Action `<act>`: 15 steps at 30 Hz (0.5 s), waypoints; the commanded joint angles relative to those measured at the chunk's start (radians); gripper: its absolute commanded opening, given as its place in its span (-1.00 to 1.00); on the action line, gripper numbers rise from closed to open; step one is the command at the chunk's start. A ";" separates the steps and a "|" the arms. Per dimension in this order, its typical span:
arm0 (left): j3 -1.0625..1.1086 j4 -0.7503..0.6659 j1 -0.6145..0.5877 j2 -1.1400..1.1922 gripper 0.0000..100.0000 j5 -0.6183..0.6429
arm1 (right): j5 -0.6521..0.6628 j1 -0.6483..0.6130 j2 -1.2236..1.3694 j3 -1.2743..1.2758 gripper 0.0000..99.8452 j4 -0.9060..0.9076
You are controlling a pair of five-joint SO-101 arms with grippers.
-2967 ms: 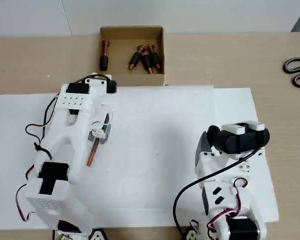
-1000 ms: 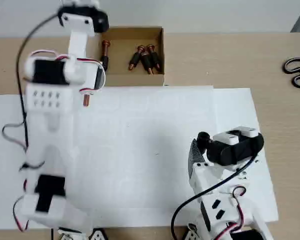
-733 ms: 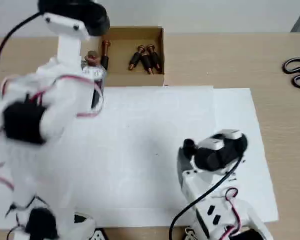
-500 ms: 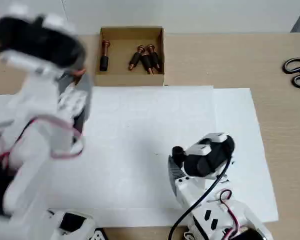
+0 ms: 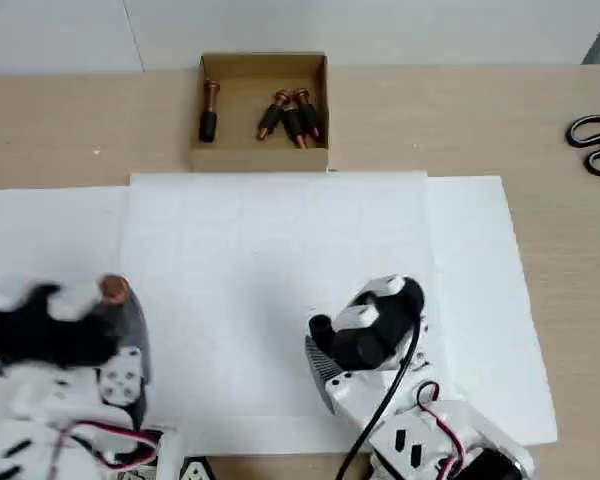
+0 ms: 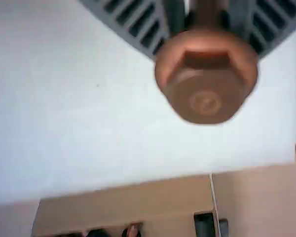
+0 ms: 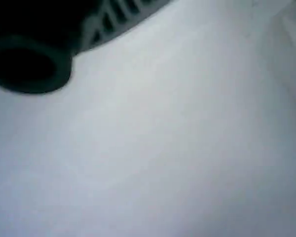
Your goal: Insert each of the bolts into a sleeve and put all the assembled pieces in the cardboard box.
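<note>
A copper bolt point(image 5: 113, 289) stands head-up in my left gripper point(image 5: 123, 312), which is shut on it at the near-left of the white sheet. Its hexagonal head point(image 6: 206, 79) sits close to the left wrist camera, between grey ribbed fingers point(image 6: 133, 19). My right gripper point(image 5: 325, 345) is shut on a black sleeve point(image 5: 320, 327) near the sheet's front middle. The sleeve's open end point(image 7: 29, 66) shows dark in the right wrist view. The cardboard box point(image 5: 260, 158) at the far edge holds several assembled pieces point(image 5: 290, 115), one of them point(image 5: 209, 110) lying apart at its left.
A white paper sheet point(image 5: 280, 260) covers the work area on the wooden table. Scissors point(image 5: 595, 143) lie at the far right edge. About a third of the sheet's width separates the two grippers.
My left arm has swung back from beside the box to the near-left corner, carrying the bolt. My right arm has shifted left and nearer with the sleeve.
</note>
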 commanded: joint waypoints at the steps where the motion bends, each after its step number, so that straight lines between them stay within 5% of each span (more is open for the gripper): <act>1: 0.226 -0.068 -0.006 -0.239 -0.99 0.006 | -0.009 -0.010 -0.004 -0.005 -0.99 -0.033; 7: 0.292 -0.189 0.015 -0.173 -0.99 0.239 | -0.005 -0.047 -0.004 0.048 -0.99 -0.035; 15: 0.467 -0.568 0.173 -0.203 -0.99 0.402 | 0.018 -0.177 -0.004 0.144 -0.99 -0.166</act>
